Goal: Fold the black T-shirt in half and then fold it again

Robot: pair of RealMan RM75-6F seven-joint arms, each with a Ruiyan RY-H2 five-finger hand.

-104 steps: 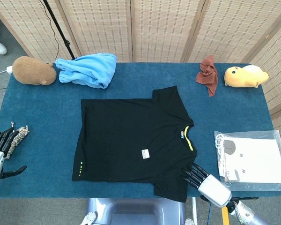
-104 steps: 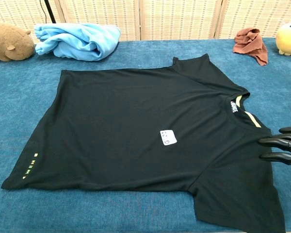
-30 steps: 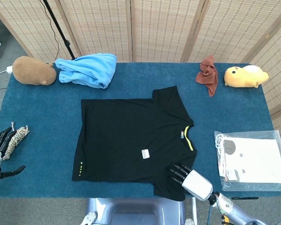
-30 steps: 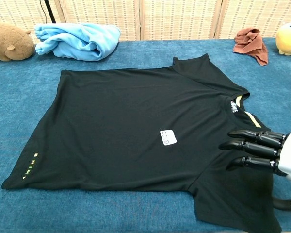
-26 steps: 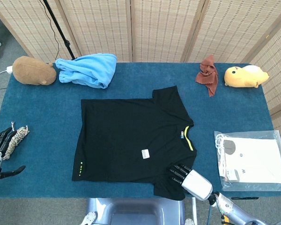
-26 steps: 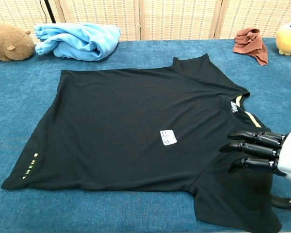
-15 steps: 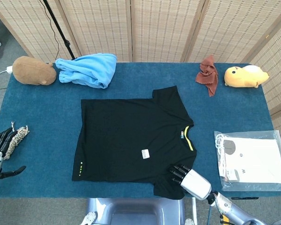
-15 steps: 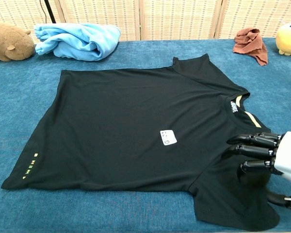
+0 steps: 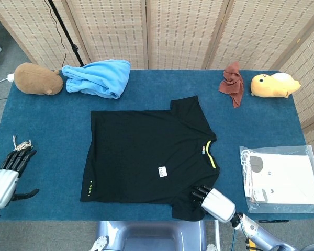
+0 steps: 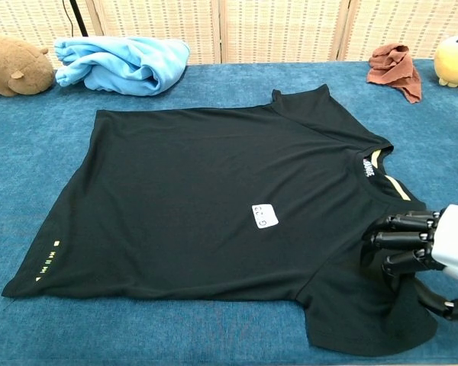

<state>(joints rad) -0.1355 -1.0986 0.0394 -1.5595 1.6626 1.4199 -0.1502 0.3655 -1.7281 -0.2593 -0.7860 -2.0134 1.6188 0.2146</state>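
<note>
Lying at the middle of the table (image 9: 52, 120): T-shirt (image 9: 146, 151). Sitting behind it: towel (image 9: 97, 78). Resting on its near right sleeve: right hand (image 10: 431, 255). Lying right of it: bag (image 9: 282, 178).

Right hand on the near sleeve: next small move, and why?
Probably close the right hand into a firm pinch on the near sleeve before lifting. Its fingers curl down onto the fabric, but a grip isn't clear, and the black T-shirt lies flat, unfolded.
</note>
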